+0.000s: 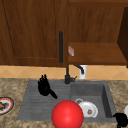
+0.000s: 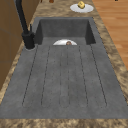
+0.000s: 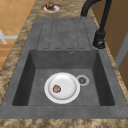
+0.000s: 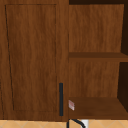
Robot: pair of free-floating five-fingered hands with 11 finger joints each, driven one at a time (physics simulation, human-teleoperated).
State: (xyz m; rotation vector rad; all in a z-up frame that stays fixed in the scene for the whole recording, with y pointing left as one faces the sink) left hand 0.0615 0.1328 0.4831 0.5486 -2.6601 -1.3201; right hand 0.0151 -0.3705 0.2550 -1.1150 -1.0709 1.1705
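The left hand (image 1: pixel 44 86) is held above the sink's (image 1: pixel 30 106) ribbed drainboard, left of the faucet (image 1: pixel 67 77), fingers straight and released. The right hand (image 1: pixel 121 119) is seen clenched by the sink's right front corner. A red ball (image 1: pixel 67 114) hangs in the foreground, in front of the sink.

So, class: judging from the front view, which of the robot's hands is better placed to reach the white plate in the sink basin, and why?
Probably the right hand: it hovers at the basin's front right corner, close to the white plate. The left hand hangs over the drainboard, farther away, fingers straight.
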